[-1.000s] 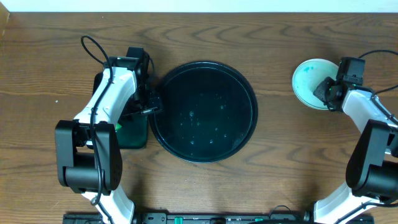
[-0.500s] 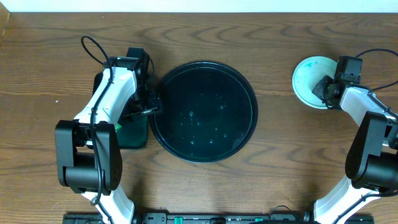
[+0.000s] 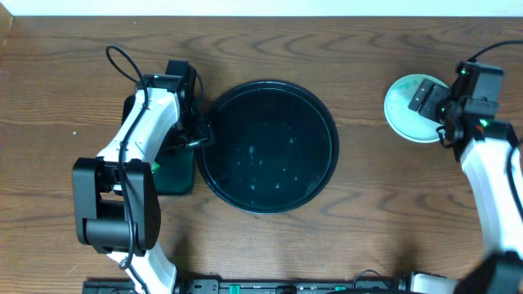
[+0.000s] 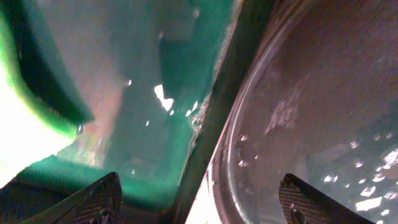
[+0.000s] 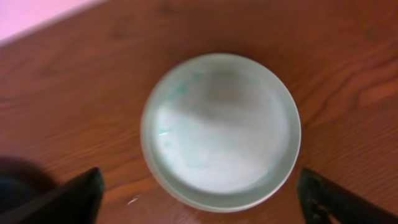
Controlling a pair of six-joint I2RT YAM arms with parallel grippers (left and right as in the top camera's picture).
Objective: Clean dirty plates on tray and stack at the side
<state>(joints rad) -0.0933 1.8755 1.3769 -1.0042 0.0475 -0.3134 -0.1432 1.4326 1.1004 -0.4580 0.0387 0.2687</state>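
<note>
The round black tray [image 3: 265, 145] lies mid-table, wet with droplets and with no plate on it. A pale aqua plate [image 3: 406, 110] rests on the wood at the far right; its face [image 5: 221, 127] carries faint green smears at the upper left. Its doubled near rim suggests another plate beneath. My right gripper [image 3: 426, 98] hovers over the plate's right part. In the right wrist view the right gripper [image 5: 199, 173] is open, its fingers wide of the plate on either side. My left gripper [image 3: 198, 131] is open at the tray's left rim [image 4: 249, 124], straddling it [image 4: 199, 186].
A dark green rectangular tray [image 3: 174, 175] sits under the left arm, touching the black tray's left side; its wet floor [image 4: 143, 93] fills the left half of the left wrist view, with a blurred bright yellow-green thing [image 4: 22, 130] at its left. Bare wood lies around the plate.
The right gripper has opened off the plate and pulled up and to the right; the plate stays on the table. The left arm has not moved.
</note>
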